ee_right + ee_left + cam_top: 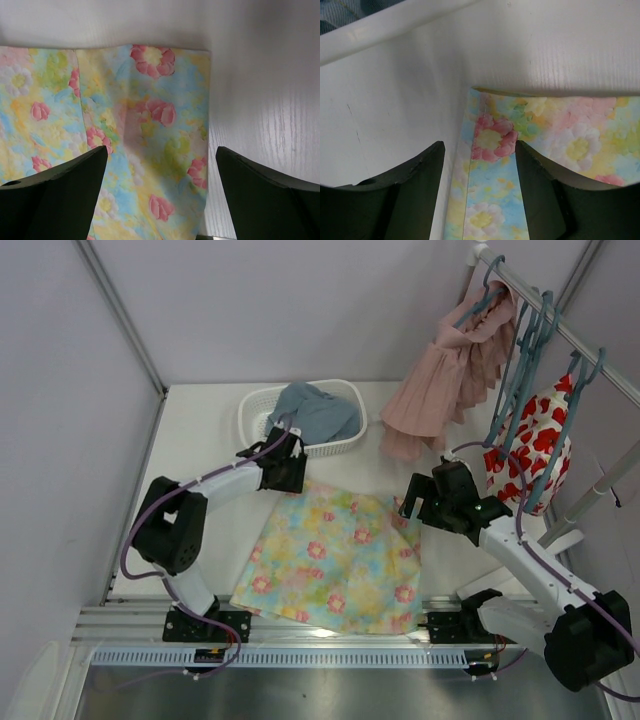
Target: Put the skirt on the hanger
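the skirt [335,560] lies flat on the counter [200,440]. the left pincer [480,147] hangs over the skirt's far left corner, jaws partly apart astride the side hem, holding nothing. the right pincer [161,150] hangs over the skirt's far right corner, jaws wide apart, also empty. the hanger [522,370] hangs on the rail [590,345], well beyond that corner. step in hand, by judgement: gripping the far edge. next move: lower both pincers, then close evenly on both corners.

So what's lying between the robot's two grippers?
The flowery skirt: its far edge runs along the table from the left gripper to the right gripper. The top view shows it.
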Controlling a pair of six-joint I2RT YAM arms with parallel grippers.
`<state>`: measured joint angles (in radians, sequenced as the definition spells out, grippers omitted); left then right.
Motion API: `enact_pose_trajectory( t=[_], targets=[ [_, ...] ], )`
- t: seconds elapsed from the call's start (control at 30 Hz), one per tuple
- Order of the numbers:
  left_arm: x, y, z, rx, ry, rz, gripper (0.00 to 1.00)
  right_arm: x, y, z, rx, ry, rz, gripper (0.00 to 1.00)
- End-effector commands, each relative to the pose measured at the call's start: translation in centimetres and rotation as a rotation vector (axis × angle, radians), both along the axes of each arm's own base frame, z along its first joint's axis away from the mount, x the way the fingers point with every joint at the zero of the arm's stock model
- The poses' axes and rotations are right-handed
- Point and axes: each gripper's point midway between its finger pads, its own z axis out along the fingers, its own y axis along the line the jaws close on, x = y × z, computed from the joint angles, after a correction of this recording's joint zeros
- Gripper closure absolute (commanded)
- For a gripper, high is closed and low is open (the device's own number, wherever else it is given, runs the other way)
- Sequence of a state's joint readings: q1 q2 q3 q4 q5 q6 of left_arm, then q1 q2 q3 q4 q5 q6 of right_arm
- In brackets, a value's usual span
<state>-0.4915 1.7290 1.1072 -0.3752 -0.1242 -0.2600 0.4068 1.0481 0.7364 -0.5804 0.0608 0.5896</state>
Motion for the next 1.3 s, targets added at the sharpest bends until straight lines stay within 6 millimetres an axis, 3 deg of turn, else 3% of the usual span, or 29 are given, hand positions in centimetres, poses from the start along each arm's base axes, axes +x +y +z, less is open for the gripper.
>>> enact_pose_trajectory(
  t=[0.0, 0.33, 0.6, 0.8, 0.93, 1.13, 1.27],
  targets=[
    [2.4, -1.4, 2.0, -0.038, -0.086, -0.011, 0.36, 1.7, 0.5, 0.7, 0.022, -0.073, 0.023, 0.02],
    [3.3, -1.7, 0.0, -0.024, -0.06, 0.013, 0.4, 3.9, 0.5, 0.0, 0.041, -0.102, -0.014, 0.04],
    [3.9, -2.7, -0.1, -0.13, -0.104, 0.063, 0.42, 4.6, 0.2, -0.6, 0.031, -0.116, -0.042, 0.04],
    [4.2, -1.9, -1.2, -0.135, -0.075, 0.111, 0.46, 4.5, -0.2, -1.5, 0.028, -0.102, -0.065, 0.04],
    [3.9, -1.7, -1.6, -0.18, -0.067, 0.127, 0.6, 4.8, -0.5, -1.8, 0.016, -0.107, -0.082, 0.04],
    [3.6, -1.4, -1.3, -0.209, -0.088, 0.127, 0.99, 5.9, -0.6, -2.8, 0.015, -0.11, -0.121, 0.04],
    [3.5, -1.0, -0.8, -0.226, -0.099, 0.134, 1.0, 6.5, -0.9, -4.2, -0.002, -0.105, -0.147, 0.08]
  ],
)
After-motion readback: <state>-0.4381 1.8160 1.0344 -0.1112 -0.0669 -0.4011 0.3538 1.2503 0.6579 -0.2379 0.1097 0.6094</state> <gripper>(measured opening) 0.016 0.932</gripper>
